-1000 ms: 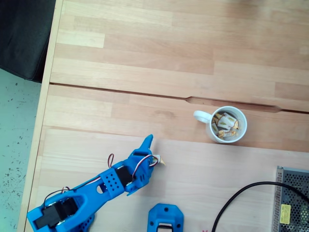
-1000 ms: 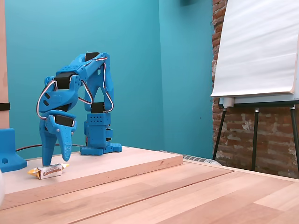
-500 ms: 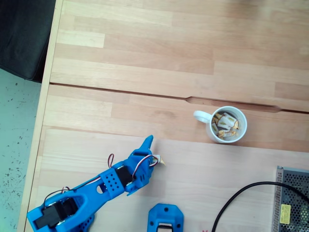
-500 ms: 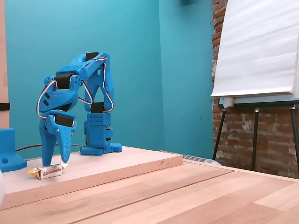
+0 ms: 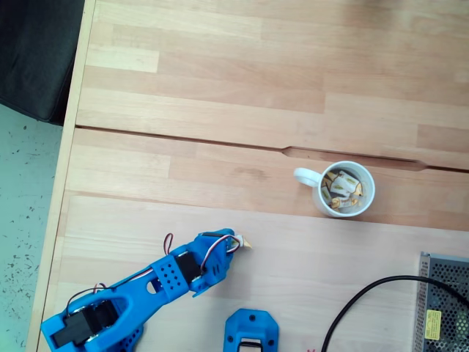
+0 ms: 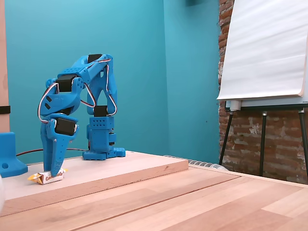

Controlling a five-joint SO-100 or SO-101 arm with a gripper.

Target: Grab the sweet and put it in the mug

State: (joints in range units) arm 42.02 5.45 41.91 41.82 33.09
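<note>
Jaws have closed since the earlier frame: gripper [image 6: 54, 172] apparently pinches the sweet [image 6: 42, 178] on the board; next, lift toward the mug [image 5: 344, 190].

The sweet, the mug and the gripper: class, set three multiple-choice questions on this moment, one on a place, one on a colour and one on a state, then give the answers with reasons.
1. Where is the sweet?
A. On the raised wooden board
B. On the floor
C. On the easel

2. What colour is the mug?
A. Red
B. White
C. Black

3. What is the gripper doing?
A. Raised high, wide open
B. Shut on the sweet
C. Holding the mug

Answers: 1 A, the side fixed view shows the sweet lying on the board. 2 B, the top fixed view shows a white mug with wrapped candies inside. 3 B, the fingers stand closed over the sweet's middle.
</note>
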